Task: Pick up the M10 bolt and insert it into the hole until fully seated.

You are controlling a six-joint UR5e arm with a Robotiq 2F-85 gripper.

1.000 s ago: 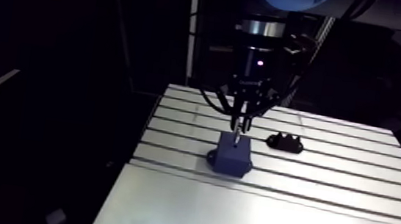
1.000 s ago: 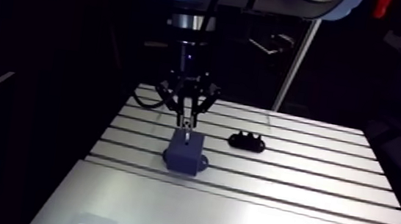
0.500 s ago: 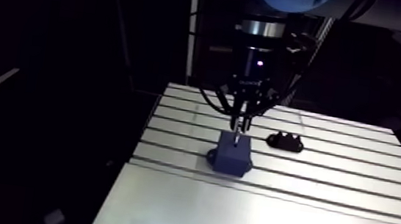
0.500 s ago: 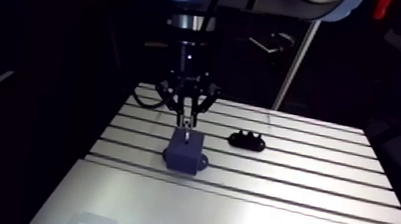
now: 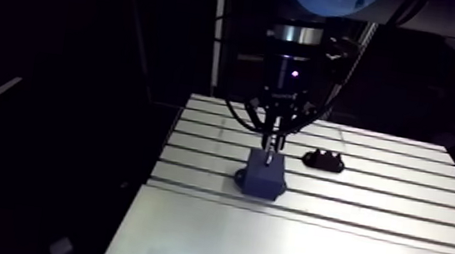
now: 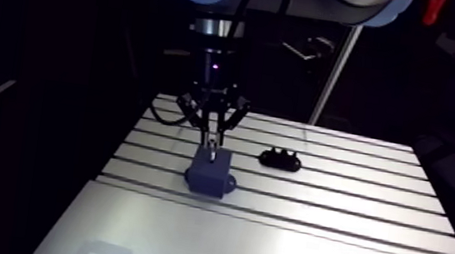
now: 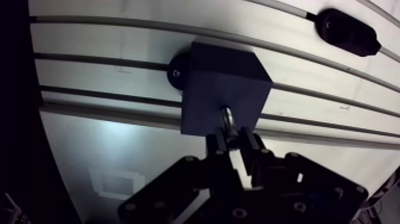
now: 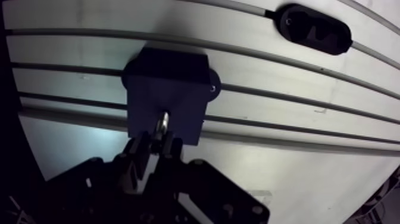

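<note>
The pincer [image 7: 233,138] grips the M10 bolt [image 7: 228,117] between its 2 fingers. The bolt's far end meets the top face of the dark blue block [image 7: 220,77] on the slotted tabletop [image 7: 119,42]. A black holder [image 7: 348,33] lies well apart.

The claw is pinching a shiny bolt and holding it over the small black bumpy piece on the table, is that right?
Not quite. The gripper does pinch the bolt, but it holds it over the dark blue block, not the small black piece, which lies apart, farther along the table. The wrist view shows this.
</note>
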